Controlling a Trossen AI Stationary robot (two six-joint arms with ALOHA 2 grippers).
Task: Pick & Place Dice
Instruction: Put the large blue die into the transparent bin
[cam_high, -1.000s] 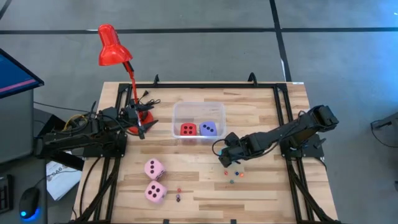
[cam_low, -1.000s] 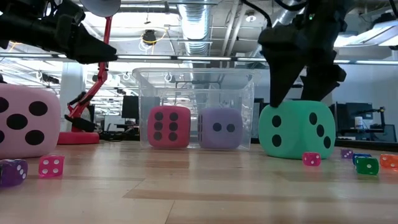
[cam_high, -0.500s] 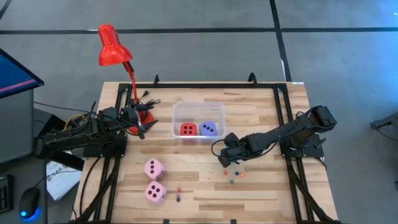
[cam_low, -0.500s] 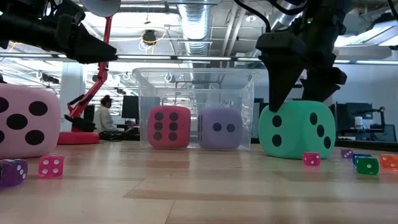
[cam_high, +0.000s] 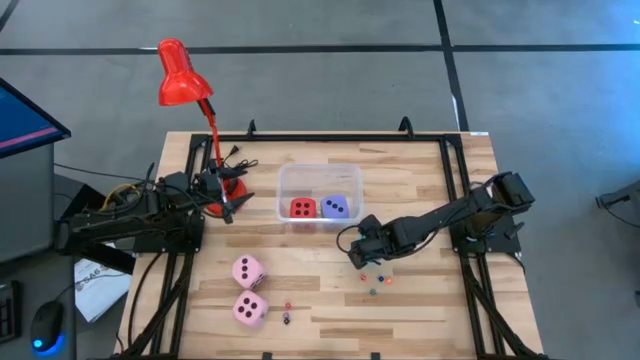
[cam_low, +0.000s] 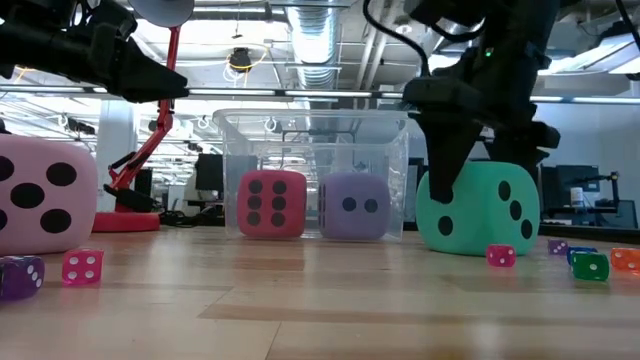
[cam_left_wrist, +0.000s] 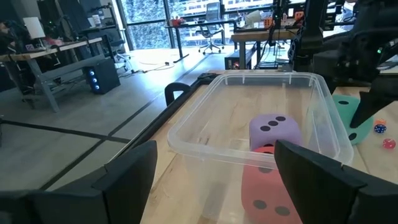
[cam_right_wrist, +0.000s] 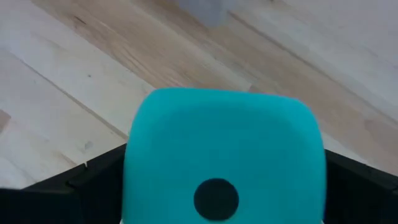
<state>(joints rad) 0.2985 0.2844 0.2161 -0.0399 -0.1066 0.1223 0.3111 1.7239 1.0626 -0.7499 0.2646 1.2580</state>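
We see the right gripper (cam_low: 470, 185) spread wide over the cyan die (cam_low: 478, 210), one finger on each side, and the die sits on the desk (cam_high: 330, 290) just beside the clear bin (cam_high: 320, 192). The red die (cam_high: 302, 208) and lavender die (cam_high: 336, 207) lie inside the bin, and two pink dice (cam_high: 248, 288) wait well apart from it. The left gripper (cam_high: 229, 207) hangs open on the bin's other side.

Open-plan office or robotics lab. Behind the wooden table (cam_high: 330, 290) and its red desk lamp (cam_high: 182, 75): exposed ceiling ducts (cam_low: 320, 25), rows of desks with monitors (cam_low: 590, 195), office chairs (cam_left_wrist: 211, 37) beside large windows (cam_left_wrist: 149, 22).
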